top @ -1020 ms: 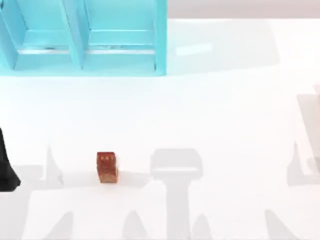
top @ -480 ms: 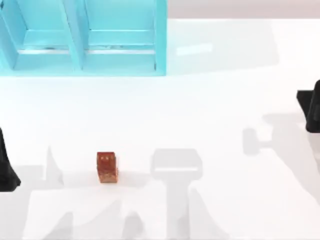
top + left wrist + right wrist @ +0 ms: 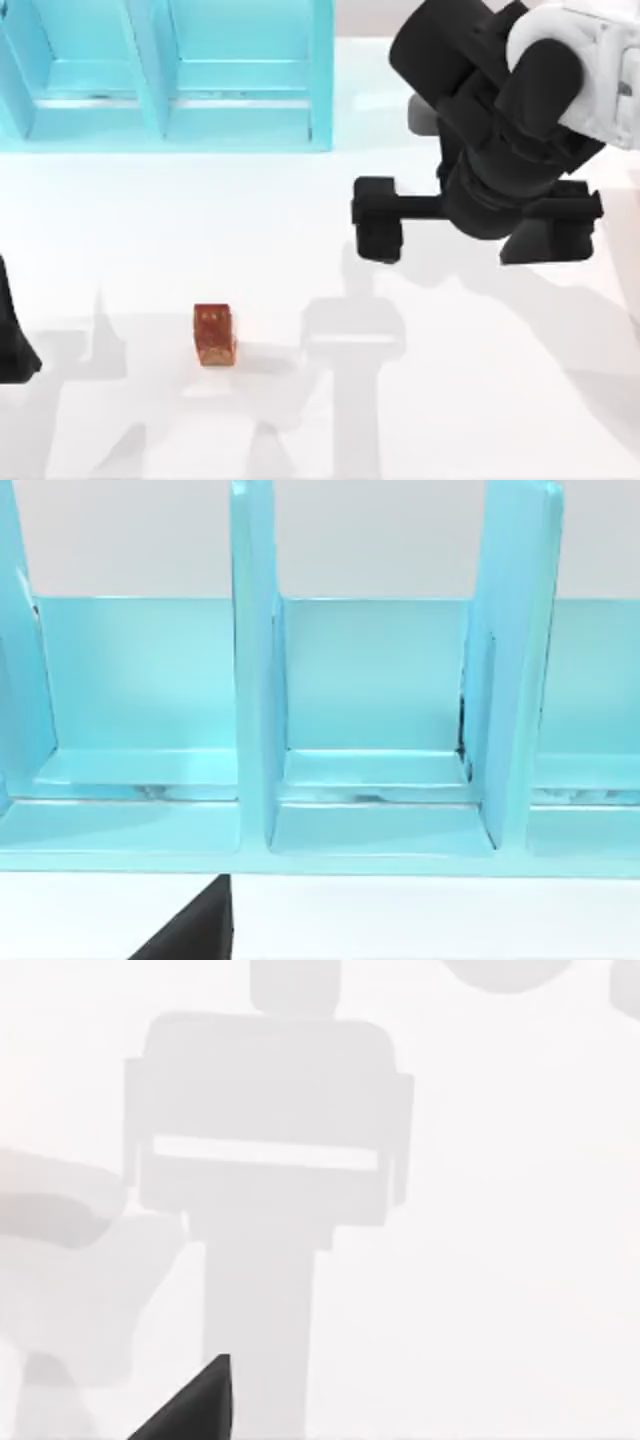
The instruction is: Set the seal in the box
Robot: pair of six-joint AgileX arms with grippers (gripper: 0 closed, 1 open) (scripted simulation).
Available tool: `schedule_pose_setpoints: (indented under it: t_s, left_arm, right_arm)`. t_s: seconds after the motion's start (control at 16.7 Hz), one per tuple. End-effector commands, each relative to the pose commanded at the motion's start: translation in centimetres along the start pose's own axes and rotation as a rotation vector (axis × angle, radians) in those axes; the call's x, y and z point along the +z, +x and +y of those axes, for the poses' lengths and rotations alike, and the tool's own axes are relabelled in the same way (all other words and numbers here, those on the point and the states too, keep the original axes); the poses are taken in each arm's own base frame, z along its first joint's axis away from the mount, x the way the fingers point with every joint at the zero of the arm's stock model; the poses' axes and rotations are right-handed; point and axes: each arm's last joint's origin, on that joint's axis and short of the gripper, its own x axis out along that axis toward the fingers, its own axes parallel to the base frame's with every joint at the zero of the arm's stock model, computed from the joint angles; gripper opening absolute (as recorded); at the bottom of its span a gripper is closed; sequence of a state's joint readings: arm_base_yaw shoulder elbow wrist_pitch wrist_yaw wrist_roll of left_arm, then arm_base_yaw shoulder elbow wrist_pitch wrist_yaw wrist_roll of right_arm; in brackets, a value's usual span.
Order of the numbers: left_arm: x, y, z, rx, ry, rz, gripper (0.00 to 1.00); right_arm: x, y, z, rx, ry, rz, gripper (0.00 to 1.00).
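Seal [image 3: 213, 334] stands alone on the white tabletop [image 3: 450, 400], near side, left of centre, its long axis running near-to-far. The box [image 3: 170, 75] sits well apart at the far left. The right hand [image 3: 478, 215] hangs over the right half, so the seal lies to its left and nearer; whether its fingers are open I cannot tell. The left arm [image 3: 12, 330] is parked at the left edge (by my reckoning the closer one to the seal), hand state equally unclear.
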State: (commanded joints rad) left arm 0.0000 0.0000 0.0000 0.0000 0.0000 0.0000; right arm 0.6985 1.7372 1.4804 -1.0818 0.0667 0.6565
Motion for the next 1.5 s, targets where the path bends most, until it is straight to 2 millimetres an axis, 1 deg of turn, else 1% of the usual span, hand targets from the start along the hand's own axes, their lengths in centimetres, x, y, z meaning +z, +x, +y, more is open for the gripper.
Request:
schedule_pose_setpoints:
  t_s: [0.18,0.36,0.54,0.66,0.78,0.9,1.32,1.38,1.5]
  left_arm:
    - [0.0,0.0,0.0,0.0,0.0,0.0,1.0]
    - [0.0,0.0,0.0,0.0,0.0,0.0,1.0]
    - [0.0,0.0,0.0,0.0,0.0,0.0,1.0]
    - [0.0,0.0,0.0,0.0,0.0,0.0,1.0]
    - [0.0,0.0,0.0,0.0,0.0,0.0,1.0]
    - [0.0,0.0,0.0,0.0,0.0,0.0,1.0]
    - [0.0,0.0,0.0,0.0,0.0,0.0,1.0]
    - [0.0,0.0,0.0,0.0,0.0,0.0,1.0]
    - [0.0,0.0,0.0,0.0,0.0,0.0,1.0]
  right_arm:
    - [1.0,3.1,6.4,-0.094,-0.004,0.112,1.0]
    - [0.8,5.1,12.1,-0.143,-0.001,0.135,1.0]
    - [0.0,6.0,16.4,-0.142,0.011,0.102,1.0]
    - [-0.6,6.0,18.4,-0.128,0.021,0.071,1.0]
    - [-1.2,6.0,19.7,-0.113,0.032,0.044,1.0]
    - [-1.4,6.0,20.3,-0.103,0.039,0.026,1.0]
    - [-1.3,5.9,20.3,-0.098,0.044,0.022,1.0]
    - [-1.3,6.3,20.3,-0.098,0.043,0.022,1.0]
    - [-1.3,7.6,20.4,-0.1,0.041,0.022,1.0]
